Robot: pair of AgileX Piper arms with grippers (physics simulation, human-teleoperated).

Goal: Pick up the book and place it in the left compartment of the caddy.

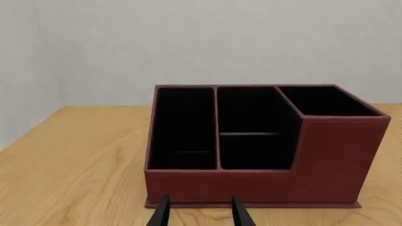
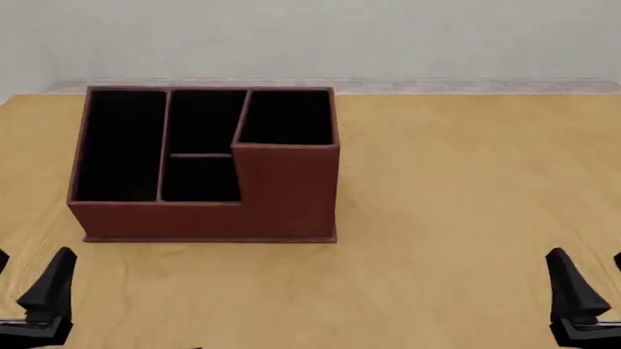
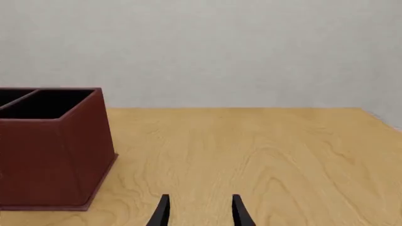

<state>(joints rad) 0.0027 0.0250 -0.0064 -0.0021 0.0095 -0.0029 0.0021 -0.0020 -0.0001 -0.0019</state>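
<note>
Toward the table's [image 2: 446,218] far left corner stands the caddy [image 2: 209,218], its left compartment [image 2: 121,145] dark; no book shows. At the near edge, the left gripper [image 1: 200,212] and right gripper [image 3: 199,212] hover level, jaws parted, holding nothing.

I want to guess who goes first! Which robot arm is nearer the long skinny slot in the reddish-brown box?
Left. The left gripper points straight at the reddish-brown leather-look caddy and its long left compartment; the right gripper faces bare wooden table beside it. No book shows in any view.
</note>
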